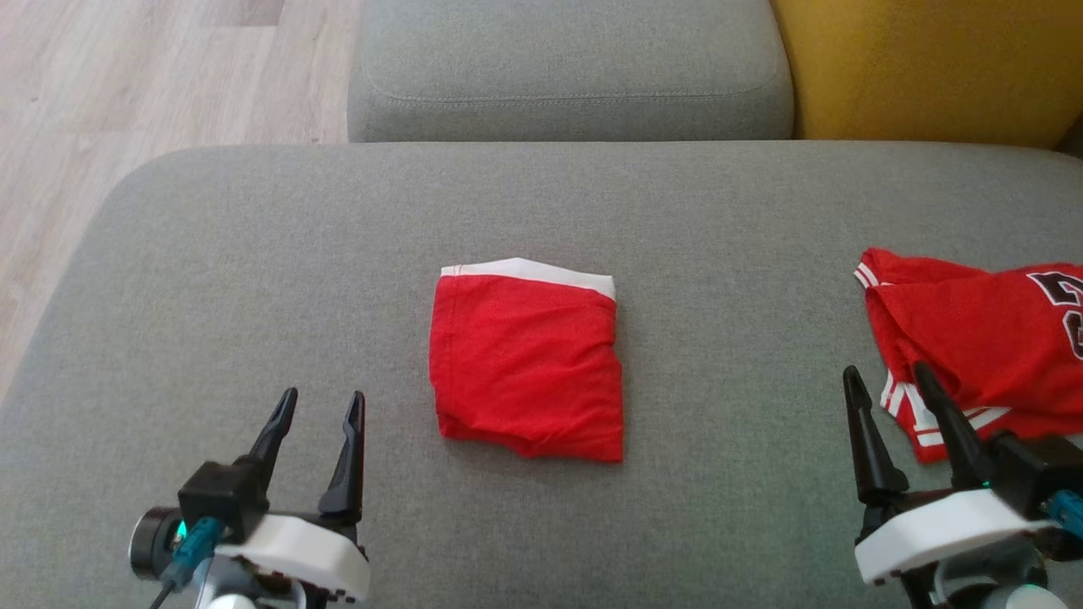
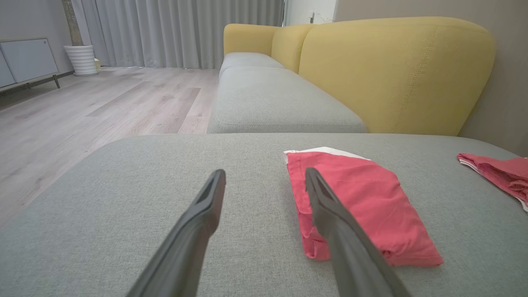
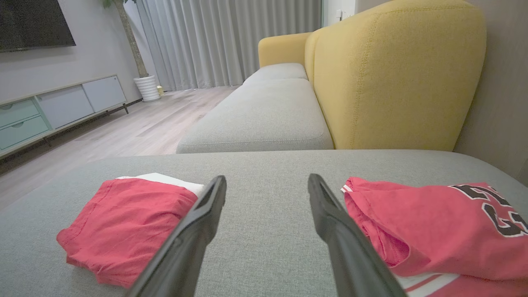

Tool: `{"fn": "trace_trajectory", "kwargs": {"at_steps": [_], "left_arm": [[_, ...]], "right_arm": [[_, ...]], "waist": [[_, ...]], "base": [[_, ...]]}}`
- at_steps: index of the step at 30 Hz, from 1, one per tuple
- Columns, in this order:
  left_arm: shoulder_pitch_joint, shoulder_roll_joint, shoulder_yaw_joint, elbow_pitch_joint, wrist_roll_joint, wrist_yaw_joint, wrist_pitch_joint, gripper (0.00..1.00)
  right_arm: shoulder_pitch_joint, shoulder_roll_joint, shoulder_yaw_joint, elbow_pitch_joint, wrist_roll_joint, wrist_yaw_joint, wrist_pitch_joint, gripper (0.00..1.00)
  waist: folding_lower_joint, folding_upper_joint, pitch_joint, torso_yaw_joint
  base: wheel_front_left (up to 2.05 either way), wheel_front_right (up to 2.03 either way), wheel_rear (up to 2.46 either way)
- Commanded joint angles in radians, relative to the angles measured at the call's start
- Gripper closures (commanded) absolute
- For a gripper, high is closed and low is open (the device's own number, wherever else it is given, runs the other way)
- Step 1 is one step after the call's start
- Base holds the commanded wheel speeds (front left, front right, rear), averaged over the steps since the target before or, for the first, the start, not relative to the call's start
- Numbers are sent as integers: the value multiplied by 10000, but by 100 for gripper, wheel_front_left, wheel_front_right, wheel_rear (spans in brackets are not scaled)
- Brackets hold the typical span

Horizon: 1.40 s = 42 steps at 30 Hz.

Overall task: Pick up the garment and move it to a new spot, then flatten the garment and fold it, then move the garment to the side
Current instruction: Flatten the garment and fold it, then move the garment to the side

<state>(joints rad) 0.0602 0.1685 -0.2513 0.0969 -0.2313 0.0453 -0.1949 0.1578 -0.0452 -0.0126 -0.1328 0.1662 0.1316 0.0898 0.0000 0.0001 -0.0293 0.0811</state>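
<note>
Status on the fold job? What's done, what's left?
Done: the red garment lies folded on the grey cushion. In hand: nothing; the left gripper and right gripper are open and empty. Left: likely moving it aside; a red jersey lies unfolded at right.

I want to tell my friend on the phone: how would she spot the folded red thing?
Find the big grey sofa cushion before the robot. In its middle lies the folded red garment, a neat square with a white band along its far edge. The red jersey at the right is crumpled and carries dark numbers.
</note>
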Motion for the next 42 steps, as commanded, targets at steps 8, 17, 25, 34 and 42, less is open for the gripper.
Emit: {"fn": "trace_trajectory", "kwargs": {"at_steps": [8,17,25,34,42], "left_arm": [[-419,250,277,-413,-93,140,-89,0],[-440,309,236,-458,-111,201,-129,0],[-555,336,175,-479,-117,235,-170,0],[-1571,161,-55,-483,-31,109,-349,0],[-2573,-314,-304,-223,-23,-107,-579,0]], "right_arm": [[-207,-53,141,-439,33,-9,6,0],[-192,-52,137,-412,109,-9,-9,0],[-240,-52,52,-308,59,-9,4,0],[-1371,-51,384,1029,-86,-9,178,0],[-2727,-53,1185,3337,31,-9,206,0]], "waist": [[0,-1,31,1],[0,-1,67,-7],[0,-1,139,78],[0,-1,1125,1065],[0,-1,1917,2129]], "base": [[0,0,0],[0,0,0],[0,0,0],[0,0,0],[0,0,0]]}}
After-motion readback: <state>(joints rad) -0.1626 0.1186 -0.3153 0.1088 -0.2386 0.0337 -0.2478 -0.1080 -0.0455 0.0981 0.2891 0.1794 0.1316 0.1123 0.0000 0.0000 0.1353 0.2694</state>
